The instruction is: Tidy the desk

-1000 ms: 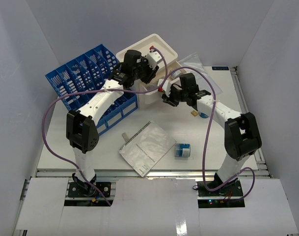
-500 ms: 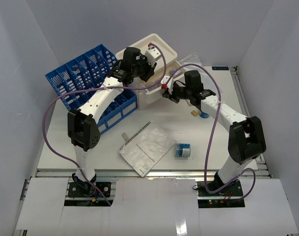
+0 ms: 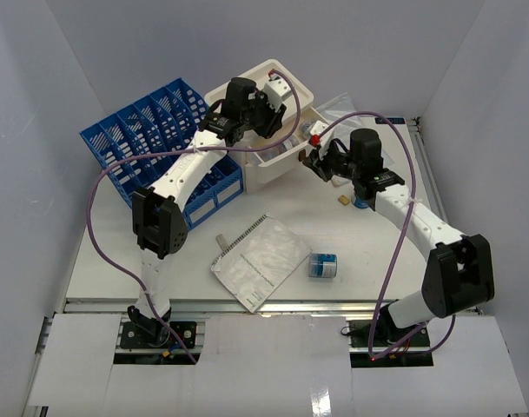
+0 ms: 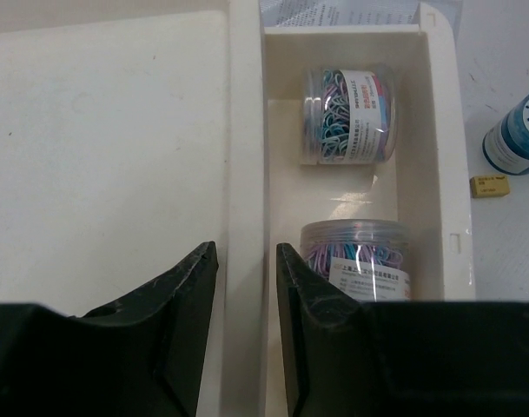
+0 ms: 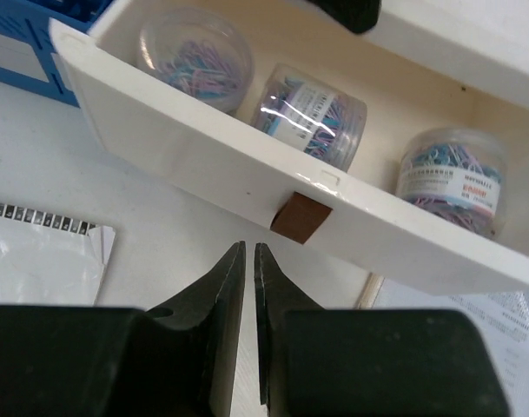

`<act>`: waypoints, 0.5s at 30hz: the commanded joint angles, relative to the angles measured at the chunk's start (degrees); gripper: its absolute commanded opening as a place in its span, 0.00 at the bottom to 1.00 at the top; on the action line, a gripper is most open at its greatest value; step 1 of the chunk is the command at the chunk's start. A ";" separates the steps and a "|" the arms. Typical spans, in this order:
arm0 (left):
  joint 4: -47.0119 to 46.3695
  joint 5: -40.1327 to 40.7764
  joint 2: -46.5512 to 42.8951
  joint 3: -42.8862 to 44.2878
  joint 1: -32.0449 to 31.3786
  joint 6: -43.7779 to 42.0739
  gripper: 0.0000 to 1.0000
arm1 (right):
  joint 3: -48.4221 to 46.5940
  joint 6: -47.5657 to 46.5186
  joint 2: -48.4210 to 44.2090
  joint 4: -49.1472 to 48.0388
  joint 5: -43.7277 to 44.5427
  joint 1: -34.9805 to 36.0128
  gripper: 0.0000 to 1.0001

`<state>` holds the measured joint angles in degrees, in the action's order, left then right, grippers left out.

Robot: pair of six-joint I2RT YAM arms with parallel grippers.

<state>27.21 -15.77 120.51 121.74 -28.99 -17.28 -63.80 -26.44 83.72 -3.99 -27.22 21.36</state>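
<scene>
Everything carried by large white table (image 3: 290, 208). Wall of white plastic drawer box (image 4: 245, 174) straddled by half-parted left fingers (image 4: 186, 321), probably for bracing. Almost closed, empty right fingers (image 5: 219, 313) aimed at brown drawer tab (image 5: 300, 217), likely for pushing.

Plain pale grey walls (image 3: 247, 35) close in three sides under even light.

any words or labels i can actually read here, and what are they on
No text can be read with certainty.
paperclip jars: printed labels, too blurred.
printed sheet: text too small.
plastic bag: print strip too small.
blue bottle: label blurred.
</scene>
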 commanded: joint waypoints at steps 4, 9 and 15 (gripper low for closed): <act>0.72 -1.70 1.71 0.41 -0.39 -0.70 0.26 | 0.39 7.26 2.61 -1.16 8.97 -0.65 0.11; 0.72 -5.51 1.65 -1.10 -0.76 -2.06 0.16 | 1.31 11.31 4.08 -4.73 14.29 -0.53 0.08; 0.83 -8.36 1.04 -3.14 -1.30 -3.80 0.13 | -8.17 15.32 11.73 -6.42 13.89 1.01 0.08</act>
<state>25.62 -18.19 120.90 121.28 -28.95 -18.99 -64.33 -15.54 91.11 -5.63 -14.87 21.25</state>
